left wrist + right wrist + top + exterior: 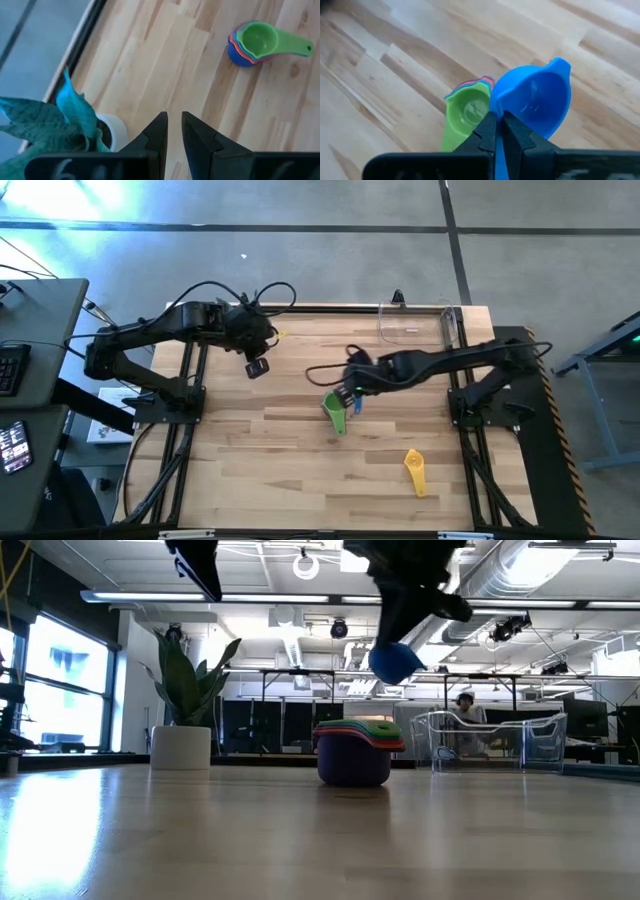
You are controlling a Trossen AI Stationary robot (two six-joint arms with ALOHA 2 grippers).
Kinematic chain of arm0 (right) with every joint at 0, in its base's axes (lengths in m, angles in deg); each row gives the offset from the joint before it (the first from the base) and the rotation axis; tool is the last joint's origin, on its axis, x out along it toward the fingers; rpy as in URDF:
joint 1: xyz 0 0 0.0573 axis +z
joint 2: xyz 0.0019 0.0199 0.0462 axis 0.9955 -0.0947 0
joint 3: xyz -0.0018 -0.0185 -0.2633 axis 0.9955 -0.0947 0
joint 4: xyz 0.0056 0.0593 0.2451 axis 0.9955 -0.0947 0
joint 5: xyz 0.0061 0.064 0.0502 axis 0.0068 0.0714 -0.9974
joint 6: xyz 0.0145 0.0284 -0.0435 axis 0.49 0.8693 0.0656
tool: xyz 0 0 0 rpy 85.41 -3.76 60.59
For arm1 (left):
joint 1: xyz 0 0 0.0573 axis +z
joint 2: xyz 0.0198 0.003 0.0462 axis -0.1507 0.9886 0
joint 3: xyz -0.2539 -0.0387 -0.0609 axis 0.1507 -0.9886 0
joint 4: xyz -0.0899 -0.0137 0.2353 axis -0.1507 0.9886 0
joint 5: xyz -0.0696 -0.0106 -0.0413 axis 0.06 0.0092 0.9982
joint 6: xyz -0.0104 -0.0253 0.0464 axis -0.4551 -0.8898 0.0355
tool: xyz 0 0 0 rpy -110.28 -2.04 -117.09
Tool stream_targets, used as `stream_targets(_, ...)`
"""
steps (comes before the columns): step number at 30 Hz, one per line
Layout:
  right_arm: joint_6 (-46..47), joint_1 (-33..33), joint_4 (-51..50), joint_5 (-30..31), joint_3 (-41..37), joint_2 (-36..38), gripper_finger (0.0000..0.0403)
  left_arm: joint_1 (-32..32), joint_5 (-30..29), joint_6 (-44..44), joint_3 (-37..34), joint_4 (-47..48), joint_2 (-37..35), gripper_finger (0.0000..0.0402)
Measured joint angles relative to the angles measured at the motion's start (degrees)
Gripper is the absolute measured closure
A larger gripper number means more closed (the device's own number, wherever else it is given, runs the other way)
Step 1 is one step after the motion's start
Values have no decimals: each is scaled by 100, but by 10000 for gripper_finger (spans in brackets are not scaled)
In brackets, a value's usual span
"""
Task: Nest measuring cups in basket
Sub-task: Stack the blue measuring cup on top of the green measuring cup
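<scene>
Right gripper (496,131) is pinching the flat handle of a blue plastic measuring cup (535,102), fingers clamped tight on it, and it's hanging in the air near the middle of the overhead frame, just above the nested stack of cups (337,413) with the green one on top. That stack is sitting on the wooden table (300,480) slightly right of centre. A yellow plastic measuring cup (415,470) is lying alone toward the lower right. The clear plastic basket (420,323) is sitting at the upper right edge, well apart from the stack. Left gripper (174,131) is hovering at the upper left above the white potted plant (75,125), fingers nearly together with a thin gap, gripping nothing.
</scene>
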Motion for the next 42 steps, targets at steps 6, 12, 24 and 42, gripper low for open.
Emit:
stream_targets(6, -138, 4, -481, -434, 1116, -1066, 402, -2, 76, -22, 0, 150, -23, 355)
stream_targets(12, -253, 39, -548, -786, 1773, -1713, 403, -4, 76, -18, 0, 138, -23, 355)
stream_targets(24, 210, 155, -493, -847, 1466, -1831, 403, -4, 76, 89, 0, 136, -23, 355)
stream_targets(42, 175, 160, -257, -1101, 1392, -2025, 385, -4, 74, 147, 0, 135, -23, 355)
